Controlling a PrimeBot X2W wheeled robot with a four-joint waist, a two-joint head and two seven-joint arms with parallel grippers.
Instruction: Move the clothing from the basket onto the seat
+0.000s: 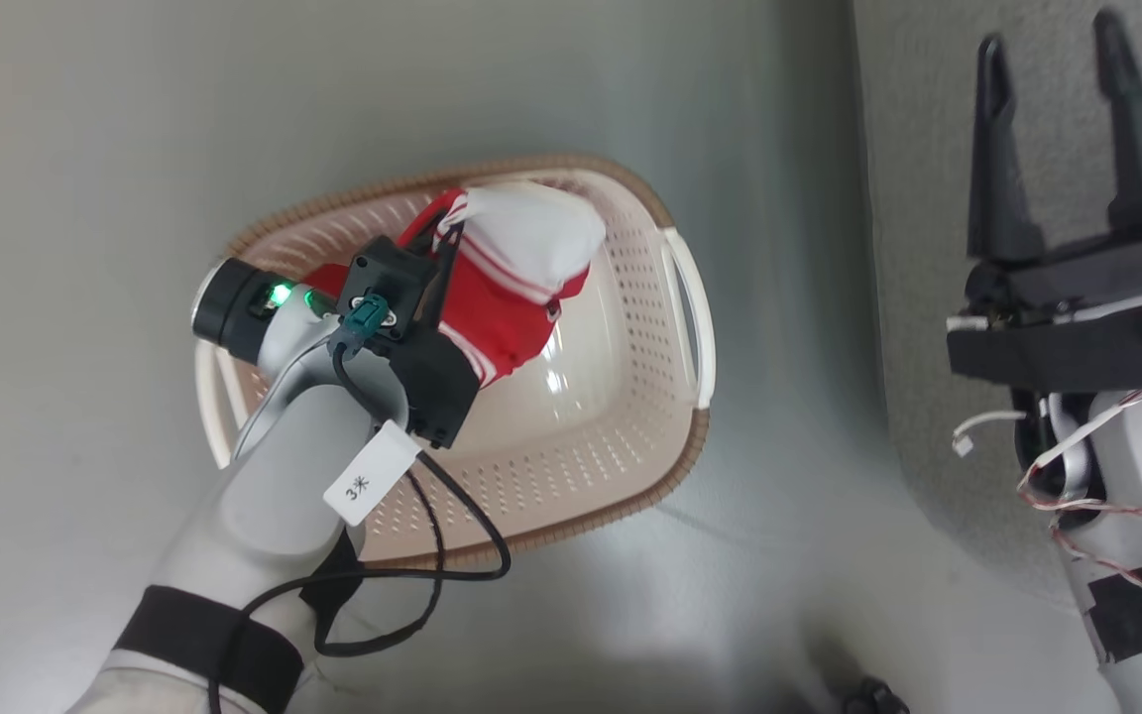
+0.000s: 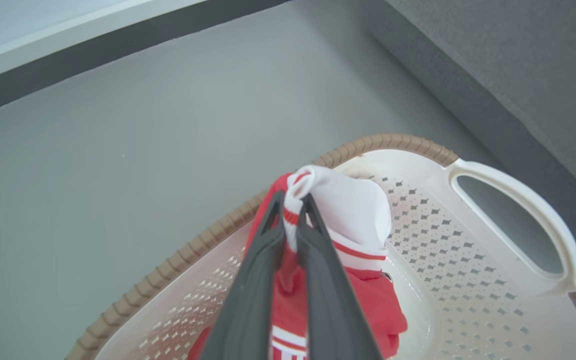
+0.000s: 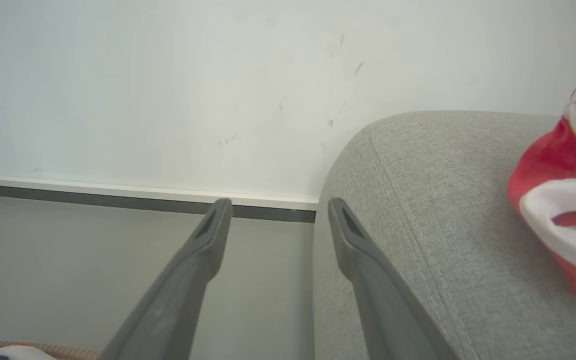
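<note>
Left gripper [image 2: 293,202] clamped on clothing [image 2: 355,215], bunch held up inside basket [image 2: 468,235], presumably for transfer | right gripper [image 3: 278,210] held apart, parked near seat [image 3: 443,200] at right | one garment [image 3: 563,210] seen lying on seat.

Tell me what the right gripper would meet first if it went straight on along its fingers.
Probably the wall at its dark skirting: the right gripper, jaws open, points there above the floor. The seat sits close on one side and might brush it first; depth is unclear.
</note>
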